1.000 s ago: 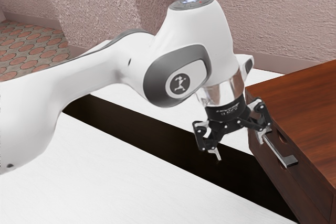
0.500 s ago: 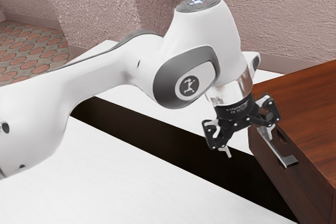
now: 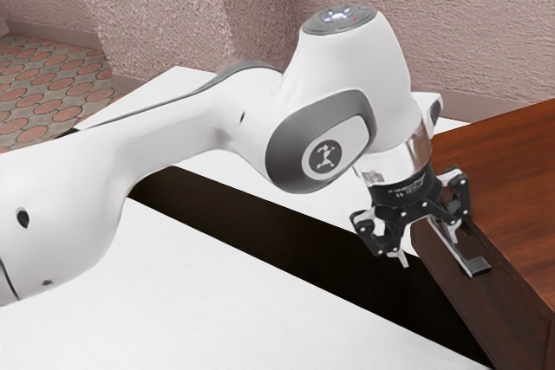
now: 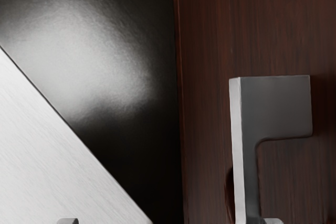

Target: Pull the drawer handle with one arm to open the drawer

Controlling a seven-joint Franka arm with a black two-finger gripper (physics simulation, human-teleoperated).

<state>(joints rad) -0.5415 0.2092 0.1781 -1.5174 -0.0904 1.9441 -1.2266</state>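
Reaches with the hand (image 3: 427,244) to the upper end of the drawer handle (image 3: 461,255). Holds the fingers apart, clamped on nothing: one fingertip (image 3: 453,219) just beside the handle, the other farther out from the handle, above a dark gap (image 3: 260,214). Cannot tell whether either finger touches the handle. From the wrist, looks onto the grey handle standing off the dark wooden drawer front (image 4: 205,77), the handle's bar between the two fingertips. Leaves the white table (image 3: 217,301) beyond the gap, well apart from the handle.

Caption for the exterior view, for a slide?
Open Franka gripper at the metal handle of the wooden drawer.
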